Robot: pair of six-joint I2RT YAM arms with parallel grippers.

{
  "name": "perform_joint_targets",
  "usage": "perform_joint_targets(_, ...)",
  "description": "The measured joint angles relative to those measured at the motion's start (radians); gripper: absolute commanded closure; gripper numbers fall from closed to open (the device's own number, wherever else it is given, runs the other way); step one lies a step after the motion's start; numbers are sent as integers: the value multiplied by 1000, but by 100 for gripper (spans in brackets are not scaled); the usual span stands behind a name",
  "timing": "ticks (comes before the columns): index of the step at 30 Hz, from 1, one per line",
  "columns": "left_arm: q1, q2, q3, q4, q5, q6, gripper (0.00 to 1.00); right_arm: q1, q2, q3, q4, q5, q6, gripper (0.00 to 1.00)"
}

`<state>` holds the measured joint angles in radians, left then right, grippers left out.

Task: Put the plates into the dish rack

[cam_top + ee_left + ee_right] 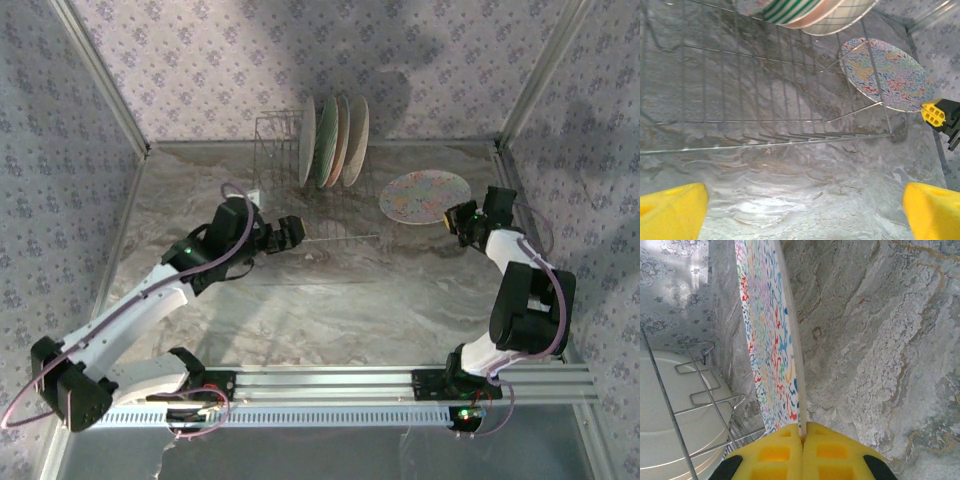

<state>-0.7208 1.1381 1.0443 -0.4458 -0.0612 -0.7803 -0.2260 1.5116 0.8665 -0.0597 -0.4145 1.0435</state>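
Mosaic plate point(772, 340) clamped by its rim in the right jaws, with the yellow pads point(775, 452) pinched on either face of the edge. The plate juts out past the jaws, tilted, just right of the dish rack point(765, 100); can't tell if its far edge touches the tabletop point(340, 300). Right arm point(528, 305): base at the near right, elbow folded up high, forearm reaching forward and left so the wrist sits beside the plate's right edge. Left jaws wide apart and holding nothing, their pads point(670, 212) at the two lower corners of the left wrist view. They hang high over bare marbled tabletop, just at the rack's near side and facing across its wire base. Left arm point(130, 310): elbow swung far out to the left, long link running diagonally up to the wrist. In the rack's far right end other plates point(355, 135) stand on edge close together, among them a green-white striped plate point(328, 140). Exact count hard to tell.
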Motion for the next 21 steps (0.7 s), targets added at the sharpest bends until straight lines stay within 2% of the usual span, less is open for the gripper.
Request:
perform_joint_targets(9, -66, 110, 87, 51, -18, -18, 1, -23, -100, 0, -66, 0, 7, 100)
perform_joint_targets(14, -79, 154, 98, 61, -18, -18, 1, -23, -108, 0, -95, 3, 3, 100)
perform_joint_targets(21, -80, 161, 98, 68, -18, -26, 1, -22, -82, -117, -36, 3, 4, 100)
